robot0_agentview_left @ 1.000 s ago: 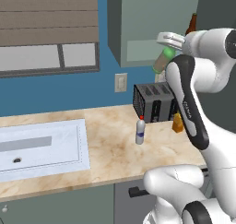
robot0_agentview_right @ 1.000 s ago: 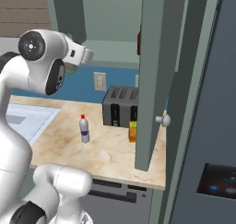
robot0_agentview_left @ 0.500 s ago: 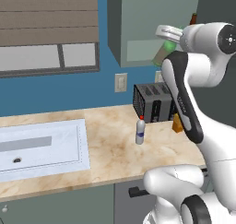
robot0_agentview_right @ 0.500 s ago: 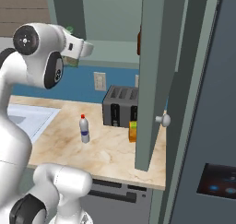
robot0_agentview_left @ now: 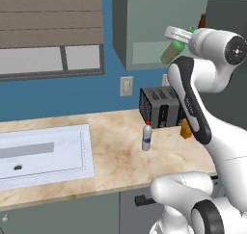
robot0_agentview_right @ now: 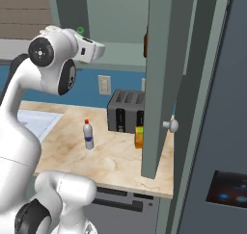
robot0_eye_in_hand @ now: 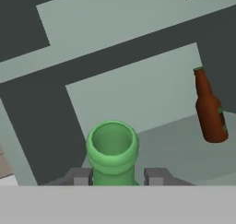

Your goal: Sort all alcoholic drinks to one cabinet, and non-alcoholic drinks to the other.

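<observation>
The gripper (robot0_eye_in_hand: pixel 118 176) is closed on the green bottle (robot0_eye_in_hand: pixel 113 150) at lower centre of the hand view. The brown bottle (robot0_eye_in_hand: pixel 209 109) stands at right, inside the cabinet (robot0_eye_in_hand: pixel 138 94).

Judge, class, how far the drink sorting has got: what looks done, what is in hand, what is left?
Done: the dark brown glass bottle stands on the open cabinet's shelf. In hand: the end effector is shut on the green glass bottle, raised in front of that cabinet. Left: the white plastic bottle with red cap and the small orange carton stand on the marble counter, untouched.
</observation>
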